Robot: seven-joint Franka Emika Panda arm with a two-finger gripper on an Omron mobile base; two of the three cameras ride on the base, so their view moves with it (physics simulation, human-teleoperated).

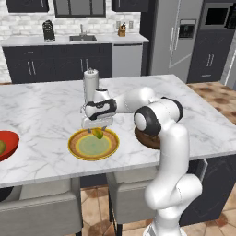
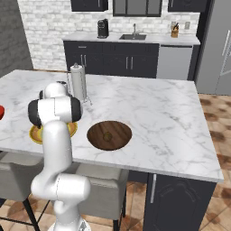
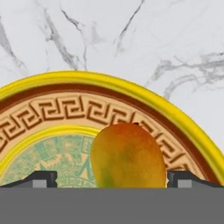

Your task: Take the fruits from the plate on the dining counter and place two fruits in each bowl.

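Observation:
A yellow-orange fruit (image 3: pixel 127 155) lies on the far part of the yellow-rimmed plate (image 3: pixel 144 94), which sits on the marble dining counter (image 1: pixel 41 110). My gripper (image 1: pixel 98 128) hangs just above the plate (image 1: pixel 78 146), open, with the fruit (image 1: pixel 98 134) between its fingertips (image 3: pixel 41 177); the left tip stands clear of it. The red bowl (image 1: pixel 8 140) at the left edge holds a greenish fruit (image 1: pixel 2 147). The dark wooden bowl (image 2: pixel 109 134) right of the plate holds one small fruit (image 2: pixel 108 135). In the left base view my arm hides most of the wooden bowl (image 1: pixel 146 139).
A white cylinder on a stand (image 1: pixel 91 84) is right behind the gripper. Grey chairs (image 1: pixel 39 209) are tucked under the counter's near edge. The sink cabinets (image 1: pixel 78 55) run along the back wall.

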